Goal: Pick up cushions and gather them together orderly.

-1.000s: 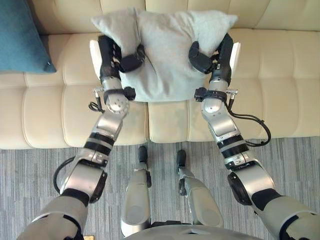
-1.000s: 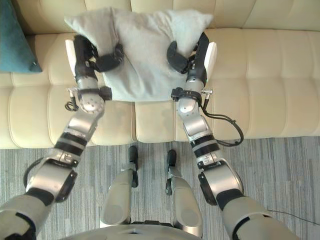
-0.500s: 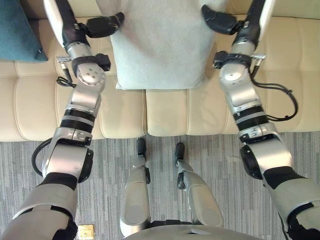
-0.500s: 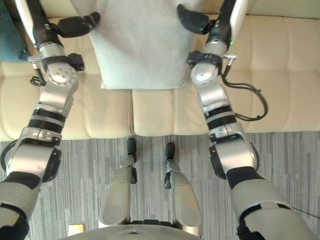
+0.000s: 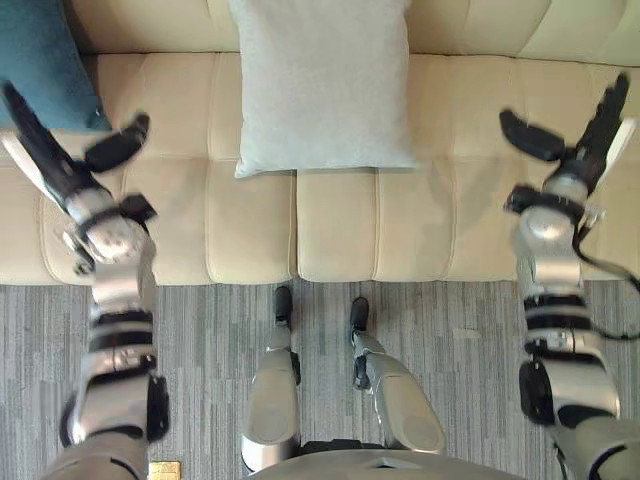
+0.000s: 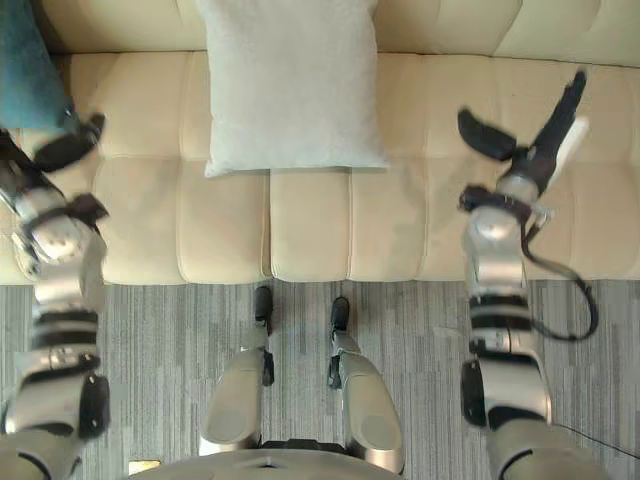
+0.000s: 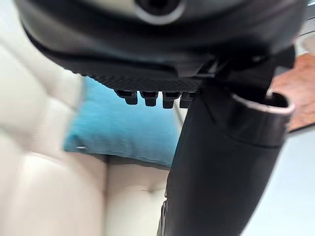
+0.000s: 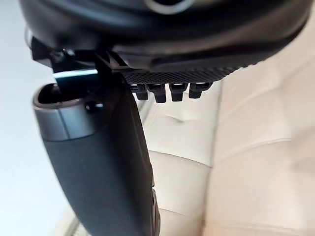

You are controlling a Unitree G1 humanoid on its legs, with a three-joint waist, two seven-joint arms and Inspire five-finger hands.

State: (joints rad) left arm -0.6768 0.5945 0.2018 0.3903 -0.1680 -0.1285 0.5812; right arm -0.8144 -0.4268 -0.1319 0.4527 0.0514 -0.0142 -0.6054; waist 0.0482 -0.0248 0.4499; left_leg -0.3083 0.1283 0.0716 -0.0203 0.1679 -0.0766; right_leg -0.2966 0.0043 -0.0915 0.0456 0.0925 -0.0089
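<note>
The grey cushion (image 5: pixel 322 85) is no longer bunched at its top corners between the hands. It now rests free, smooth and square, at 12 o'clock on the sofa (image 5: pixel 450 200). The left hand (image 5: pixel 50 160) is off it and out at 9 o'clock, fingers straight, near the blue cushion (image 5: pixel 40 60). The right hand (image 5: pixel 588 152) is also off it, out at 3 o'clock, fingers straight, well apart from the grey cushion.
</note>
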